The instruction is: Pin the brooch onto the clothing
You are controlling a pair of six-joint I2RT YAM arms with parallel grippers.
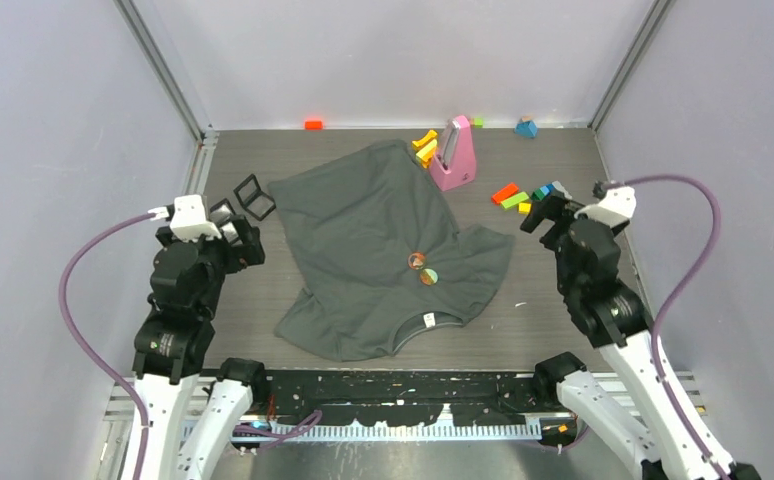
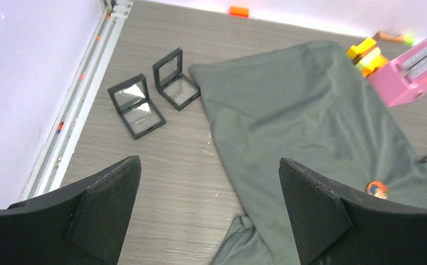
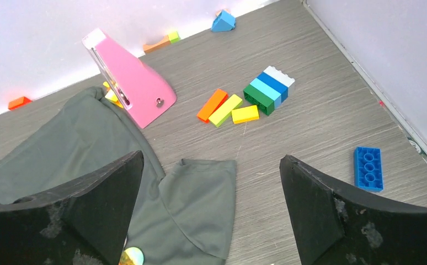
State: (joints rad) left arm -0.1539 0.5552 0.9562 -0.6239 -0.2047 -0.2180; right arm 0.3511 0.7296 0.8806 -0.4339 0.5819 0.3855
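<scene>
Both hover, angled down beside the T-shirt [image 1: 363,250]: left gripper [image 2: 208,160] and right gripper [image 3: 211,155] spread wide, seemingly empty.

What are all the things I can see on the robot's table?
shirt: one, dark grey, spread mid-table.
brooches: two, small and round, on the shirt near its neck.
boxes: two, black, open, left of the shirt.
stand: one, pink, by the shirt's far edge.
bricks: many, mixed colours, far and right side.
table: one, grey wood-grain.
left end effector: one, black, open, left of the shirt.
right end effector: one, black, open, right of the shirt.
</scene>
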